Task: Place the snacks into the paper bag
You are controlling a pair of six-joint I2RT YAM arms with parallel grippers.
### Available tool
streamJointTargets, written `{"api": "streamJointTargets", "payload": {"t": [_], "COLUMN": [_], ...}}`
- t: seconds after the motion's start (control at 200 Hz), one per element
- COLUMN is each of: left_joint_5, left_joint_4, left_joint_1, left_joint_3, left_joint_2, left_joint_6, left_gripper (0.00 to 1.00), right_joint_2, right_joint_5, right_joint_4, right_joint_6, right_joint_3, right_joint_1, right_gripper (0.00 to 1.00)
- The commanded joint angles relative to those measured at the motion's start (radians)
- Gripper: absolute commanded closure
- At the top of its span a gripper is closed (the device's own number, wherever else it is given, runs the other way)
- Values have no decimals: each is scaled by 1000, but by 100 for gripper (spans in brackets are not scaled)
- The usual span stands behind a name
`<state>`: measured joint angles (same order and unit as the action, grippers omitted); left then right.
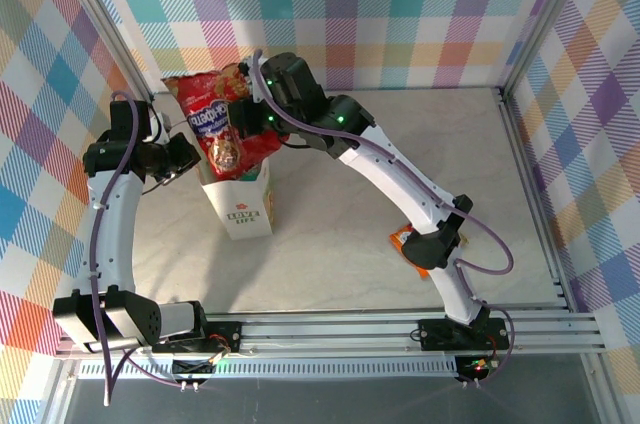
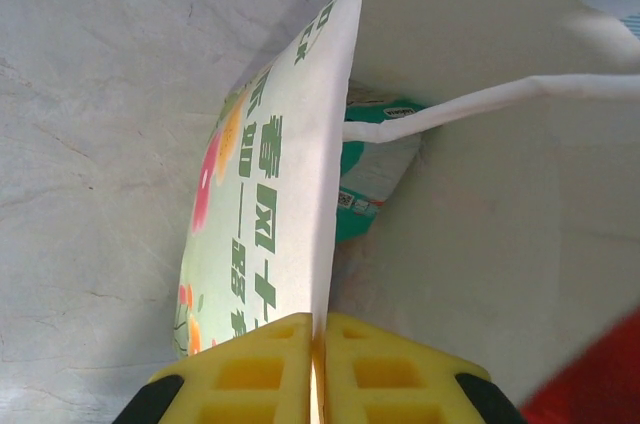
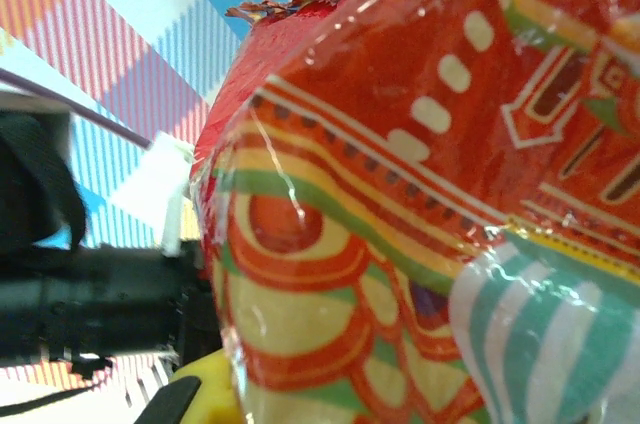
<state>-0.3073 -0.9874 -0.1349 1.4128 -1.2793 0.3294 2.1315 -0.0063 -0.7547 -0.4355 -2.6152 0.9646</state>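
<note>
One large red crinkly foil packet (image 1: 222, 129) is hanging upright over the mouth of the white paper gift bag (image 1: 243, 206). Its lower end is sitting at or just inside the rim, and most of it is standing above the bag. The right gripper (image 1: 248, 106) is clenching this packet high on its side. That is holding it vertical, so it looks set to slide down between the walls rather than catch across the opening. In the right wrist view the red foil (image 3: 400, 174) is pressing close against the camera.

The left gripper (image 1: 183, 157) is closing on the bag's printed side wall (image 2: 280, 194), pinching the paper between its yellow fingers (image 2: 250, 379). It seems to be doing this to spread the mouth and steady the light bag against tipping. Inside the bag, a teal-white packet (image 2: 365, 199) is lying against the inner wall, so part of the job is looking done.

The bag is standing on the pale table (image 1: 330, 274), toward the left arm's side. A small orange packet (image 1: 403, 238) is lying on the table beside the right arm, well apart from the bag, and is not yet packed.
</note>
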Motion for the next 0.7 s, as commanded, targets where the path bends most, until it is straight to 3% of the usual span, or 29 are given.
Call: {"api": "streamJointTargets", "payload": {"t": [0.0,0.695], "left_joint_5": [-30,6], "left_joint_4": [16,13], "left_joint_1": [-12,-20], "left_joint_3": [-17,-6], "left_joint_2": [18,17], "left_joint_6": [8,22], "left_gripper": [90,88], "right_joint_2": [-20,10], "right_joint_5": [-22,76], "right_joint_4": [187,103], "right_joint_6": [-29,-61], "right_joint_3": [-64,-64], "right_joint_1": [12,21], "right_gripper": [100,100]}}
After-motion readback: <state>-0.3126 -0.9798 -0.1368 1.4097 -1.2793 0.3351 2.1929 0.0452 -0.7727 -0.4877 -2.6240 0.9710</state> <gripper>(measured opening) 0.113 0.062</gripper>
